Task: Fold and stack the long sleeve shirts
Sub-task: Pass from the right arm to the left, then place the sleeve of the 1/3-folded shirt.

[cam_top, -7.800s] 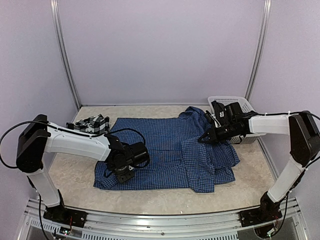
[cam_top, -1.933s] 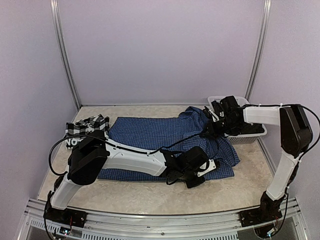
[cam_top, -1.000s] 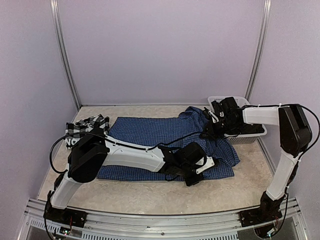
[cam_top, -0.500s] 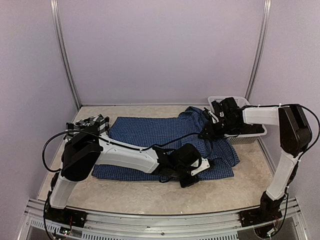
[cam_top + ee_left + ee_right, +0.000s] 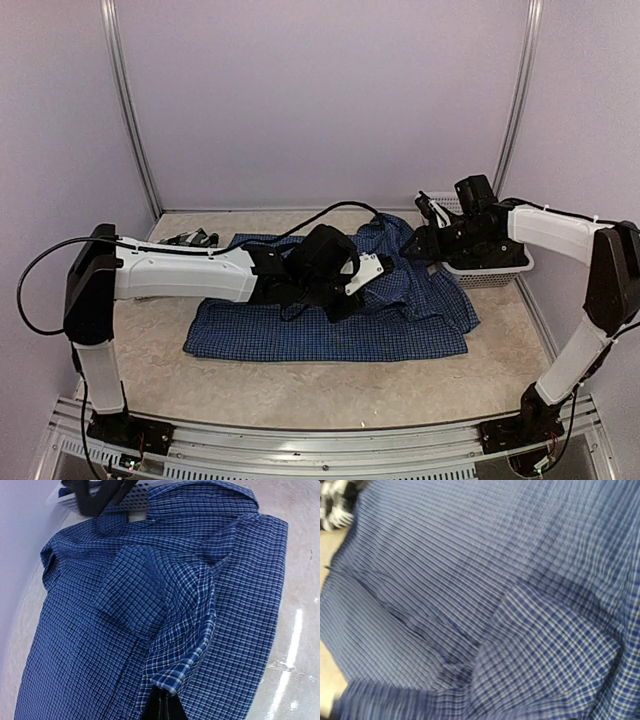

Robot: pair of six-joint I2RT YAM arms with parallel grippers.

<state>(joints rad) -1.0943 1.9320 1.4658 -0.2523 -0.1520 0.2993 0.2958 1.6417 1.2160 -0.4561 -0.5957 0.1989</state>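
Because the blue long sleeve shirt with the fine dark check [image 5: 330, 335] is thin woven cloth, we expect it to be light, limp and quick to wrinkle. It will sag from any single hold and drag across whatever lies under it. We judge that the best holds are the firmer sewn parts, such as the cuff [image 5: 172, 677], the collar [image 5: 200, 492], a shoulder seam or a hem corner. A pinch in the open middle would only bunch the cloth.

The shirt lies spread in the middle of the beige marbled table [image 5: 300, 390]. Its long axis runs left to right, with the collar at the far right and the hem at the left. Its near edge looks straight and even, while the right end is rumpled.

The left gripper [image 5: 162, 702] hangs over the shirt's middle with its fingers pressed together on the end of the cuff. The sleeve rises from the body of the shirt in a loose ridge.

The right gripper [image 5: 420, 243] sits at the collar end. Its own camera shows mostly check cloth and no fingers, so we cannot tell how they stand.

Just beyond the collar is the white plastic basket [image 5: 490, 272]. At the far left, partly hidden behind the left arm, lies the black-and-white plaid shirt [image 5: 190, 238], apart from the blue one.
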